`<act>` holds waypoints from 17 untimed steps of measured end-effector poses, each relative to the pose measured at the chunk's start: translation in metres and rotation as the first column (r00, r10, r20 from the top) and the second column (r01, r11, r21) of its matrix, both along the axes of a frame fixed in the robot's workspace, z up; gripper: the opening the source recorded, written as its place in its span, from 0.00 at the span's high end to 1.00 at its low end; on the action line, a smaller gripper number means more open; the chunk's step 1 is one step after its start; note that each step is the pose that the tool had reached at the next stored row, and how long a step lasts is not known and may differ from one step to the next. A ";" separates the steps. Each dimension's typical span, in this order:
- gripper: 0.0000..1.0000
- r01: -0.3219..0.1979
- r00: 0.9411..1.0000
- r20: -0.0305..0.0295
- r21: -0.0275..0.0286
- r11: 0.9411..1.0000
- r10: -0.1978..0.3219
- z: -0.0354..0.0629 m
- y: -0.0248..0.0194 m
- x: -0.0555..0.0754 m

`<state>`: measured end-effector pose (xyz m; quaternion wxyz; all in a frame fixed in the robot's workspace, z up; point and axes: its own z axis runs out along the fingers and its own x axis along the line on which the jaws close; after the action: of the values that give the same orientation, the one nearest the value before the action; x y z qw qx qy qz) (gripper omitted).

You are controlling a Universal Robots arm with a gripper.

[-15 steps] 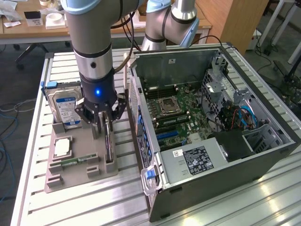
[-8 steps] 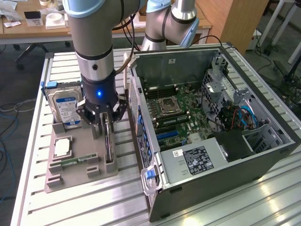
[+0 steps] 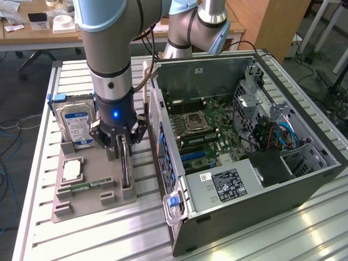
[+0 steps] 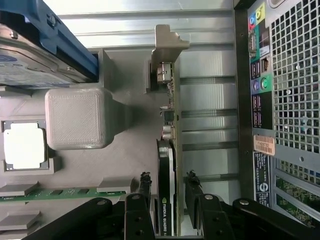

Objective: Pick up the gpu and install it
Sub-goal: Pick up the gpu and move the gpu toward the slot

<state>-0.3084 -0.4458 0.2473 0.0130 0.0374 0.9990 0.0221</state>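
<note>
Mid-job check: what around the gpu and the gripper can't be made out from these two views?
- Exterior view: top edge of the gpu and any contact with it, hidden by the gripper.
- Wrist view: the gpu's end nearest the gripper, cut off by the picture edge between the fingers.
- Wrist view: the motherboard slots, hidden behind the computer case rear wall.
- Exterior view: part of the hard drive, behind the arm.

Ribbed silver aluminium worktop (image 3: pixel 272 239) beneath the jaws; well beyond them, a pale wooden desk (image 3: pixel 38 33), brown wooden cabinet (image 3: pixel 272 22), grey floor (image 3: pixel 22 81).
</note>
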 end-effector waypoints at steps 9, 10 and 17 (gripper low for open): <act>0.58 0.000 1.000 0.000 0.000 1.000 0.000 -0.0122 0.0000 0.000; 0.58 0.000 1.000 0.000 0.000 1.000 0.000 -0.0133 0.0000 0.000; 0.58 0.000 1.000 0.000 0.000 1.000 0.000 -0.0170 0.0000 0.000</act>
<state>-0.3084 -0.4457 0.2303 0.0131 0.0374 0.9990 0.0222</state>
